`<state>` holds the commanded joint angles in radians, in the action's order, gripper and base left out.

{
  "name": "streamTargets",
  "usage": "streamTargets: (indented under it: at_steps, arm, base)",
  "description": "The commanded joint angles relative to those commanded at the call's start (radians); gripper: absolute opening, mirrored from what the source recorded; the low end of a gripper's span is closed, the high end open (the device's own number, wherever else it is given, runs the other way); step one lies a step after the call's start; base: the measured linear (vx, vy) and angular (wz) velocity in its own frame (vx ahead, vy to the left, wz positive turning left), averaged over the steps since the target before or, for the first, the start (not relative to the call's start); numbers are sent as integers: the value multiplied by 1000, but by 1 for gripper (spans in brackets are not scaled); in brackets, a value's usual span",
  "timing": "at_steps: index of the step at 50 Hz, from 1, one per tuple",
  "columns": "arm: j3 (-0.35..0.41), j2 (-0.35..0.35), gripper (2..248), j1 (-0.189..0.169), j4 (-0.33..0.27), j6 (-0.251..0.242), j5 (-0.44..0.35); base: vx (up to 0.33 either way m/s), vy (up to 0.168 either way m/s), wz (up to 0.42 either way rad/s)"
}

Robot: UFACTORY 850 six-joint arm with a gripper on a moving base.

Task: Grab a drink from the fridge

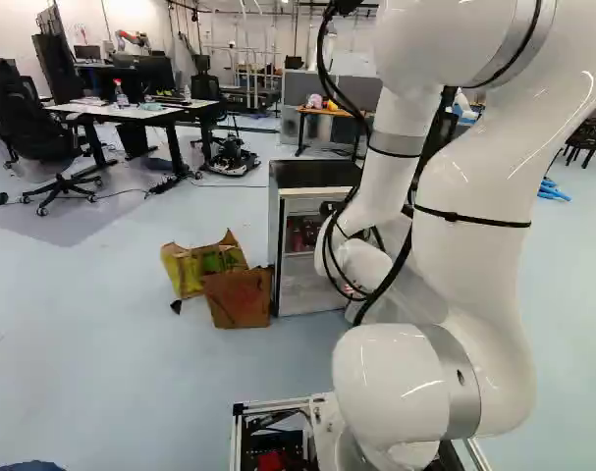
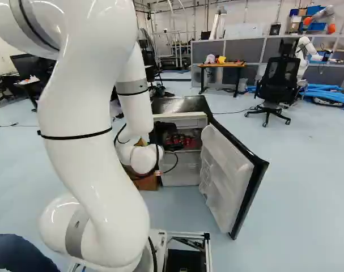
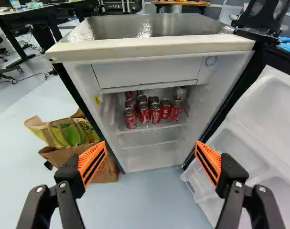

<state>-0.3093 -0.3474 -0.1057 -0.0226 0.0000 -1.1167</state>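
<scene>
And here I'm looking straight into the fridge [image 3: 149,45], its door [image 3: 271,126] swinging wide out to the right, and my gripper [image 3: 150,144] is hanging in front of the opening, jaws spread wide, gripping nothing. The drinks are waiting inside: red cans [image 3: 155,113] are crowding the upper shelf [image 3: 156,128], all standing upright, below the white freezer compartment [image 3: 147,73]. Now the relation I'm caring about: the cans are lying ahead of the jaws, deeper in, and the middle front one is sitting almost on the centre line between my two orange pads [image 3: 93,161]. Its long axis is running up and down, the pads are facing each other from the sides, so I'm judging that a straight push in and a sideways squeeze should suit it. Neighbours are standing close on both sides, though, so I'm expecting these wide fingers to need narrowing before going in. I'm also minding the fridge walls, the compartment overhead and the paper bag [image 3: 106,172] beside the fridge, left of the opening.
</scene>
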Motion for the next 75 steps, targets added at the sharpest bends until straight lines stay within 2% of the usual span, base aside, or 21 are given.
streamTargets:
  at_steps: [30, 75]
  arm:
    - [-55, -123, 247, 1, -20, 0, 0]
    - [-204, -337, 247, 6, -32, 0, -10]
  base:
    - [0, 0, 0]
    - [0, 0, 0]
